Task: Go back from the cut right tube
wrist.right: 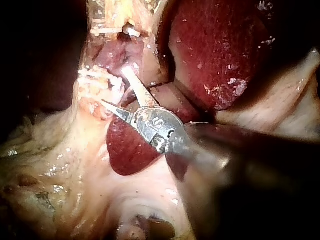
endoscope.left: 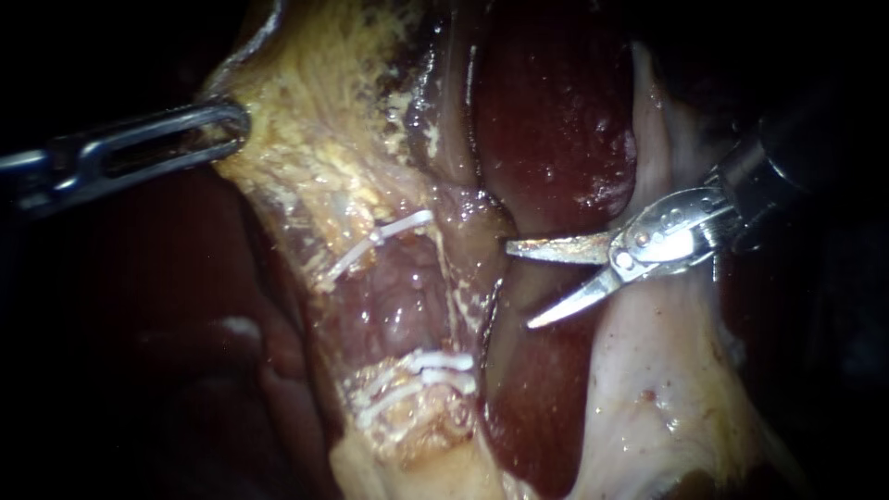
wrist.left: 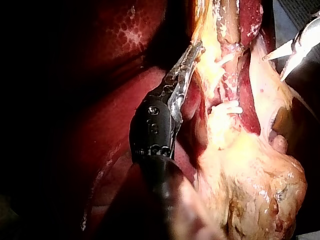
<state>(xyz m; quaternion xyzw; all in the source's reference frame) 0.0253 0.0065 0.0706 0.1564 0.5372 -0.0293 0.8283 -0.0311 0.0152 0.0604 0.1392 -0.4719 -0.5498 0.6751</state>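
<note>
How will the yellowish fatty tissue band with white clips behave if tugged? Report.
The yellowish fatty tissue band is probably floppy: it stretches toward the left instrument gripping it. Its wet sheen suggests slipperiness. Its crumbly surface may tear.

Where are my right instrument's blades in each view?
Endoscope view: right instrument enters from the right, blades open, right of the white clips.
Left wrist view: right instrument open beyond the clips.
Right wrist view: right instrument, tips towards the clips.
Shared landmark: the white clips.

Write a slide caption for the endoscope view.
Right instrument, blades open, beside the clipped tube; left instrument grips fatty tissue.
</note>
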